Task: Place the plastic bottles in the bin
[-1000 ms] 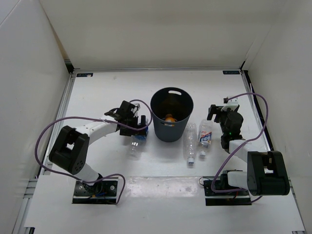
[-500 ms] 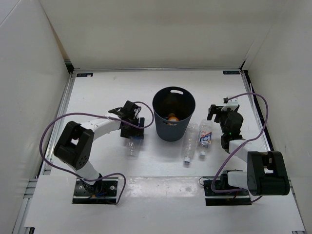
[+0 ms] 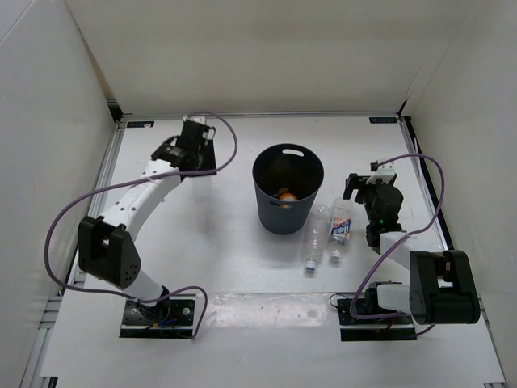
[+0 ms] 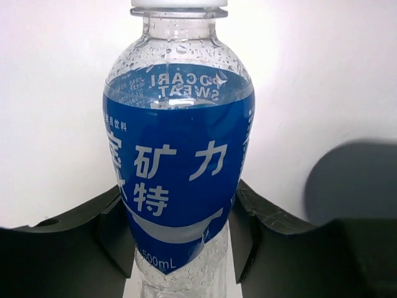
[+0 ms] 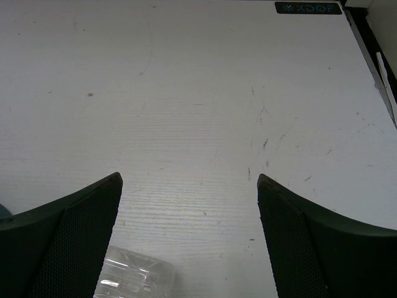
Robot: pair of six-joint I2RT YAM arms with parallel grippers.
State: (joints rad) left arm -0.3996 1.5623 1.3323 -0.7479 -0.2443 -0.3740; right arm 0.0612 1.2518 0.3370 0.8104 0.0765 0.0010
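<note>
My left gripper point(image 4: 180, 233) is shut on the clear bottle with the blue label point(image 4: 180, 155), its fingers point(image 4: 108, 233) pressed to both sides, cap pointing away. In the top view that gripper point(image 3: 196, 153) is raised at the far left of the table, left of the bin point(image 3: 311, 212), and hides its bottle. The short orange bottle point(image 3: 283, 195) lies inside the bin. On the table right of the bin lie the plain clear bottle point(image 3: 313, 238) and the white-red-blue labelled bottle point(image 3: 340, 228). My right gripper point(image 3: 363, 187) is open beside them, and a clear bottle end point(image 5: 133, 276) shows by its left finger.
White walls close in the table on three sides. A black rail point(image 3: 420, 174) runs along the right edge near my right arm. Purple cables point(image 3: 230, 145) loop off both arms. A dark blurred shape point(image 4: 353, 180) shows to the right of the held bottle.
My left gripper shut on the blue-label bottle beside the bin, lifted it and swung it away to the far left. The right arm and the other bottles have not moved.
</note>
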